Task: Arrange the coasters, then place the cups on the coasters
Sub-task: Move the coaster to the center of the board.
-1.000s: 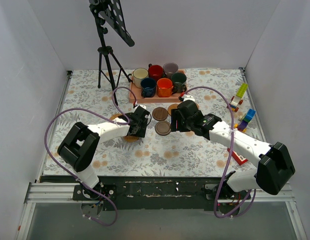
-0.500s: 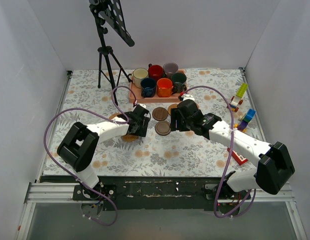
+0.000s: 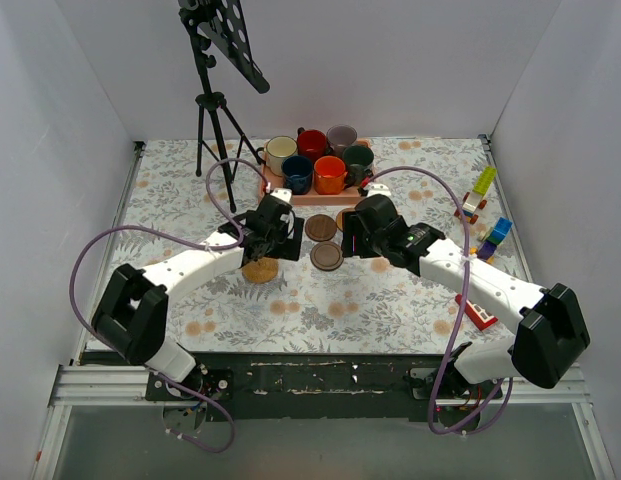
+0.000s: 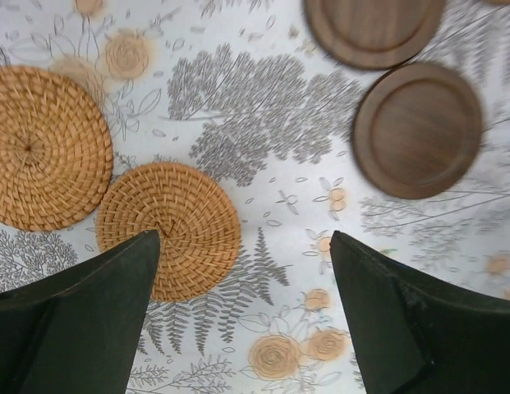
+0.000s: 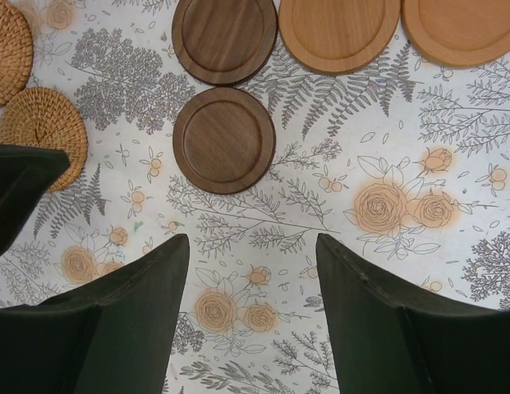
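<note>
Rig inventory, as I see it: left arm (image 3: pixel 190 265) and right arm (image 3: pixel 490 285), white shells, black joint housings, lilac cables (image 3: pixel 420 176); left end effector (image 4: pixel 245 240), right end effector (image 5: pixel 253 238), dark wedge-shaped fingers (image 5: pixel 115 328).

Six cups (image 3: pixel 320 160) upright, two tight rows, far end of worktop (image 3: pixel 390 290). Flat nearer: two woven coasters (image 4: pixel 168 230) side by side, two dark brown coasters (image 5: pixel 224 139), two light wood coasters (image 5: pixel 338 29).

Bright even light, soft shadows, left wrist view slightly motion-blurred, others sharp
</note>
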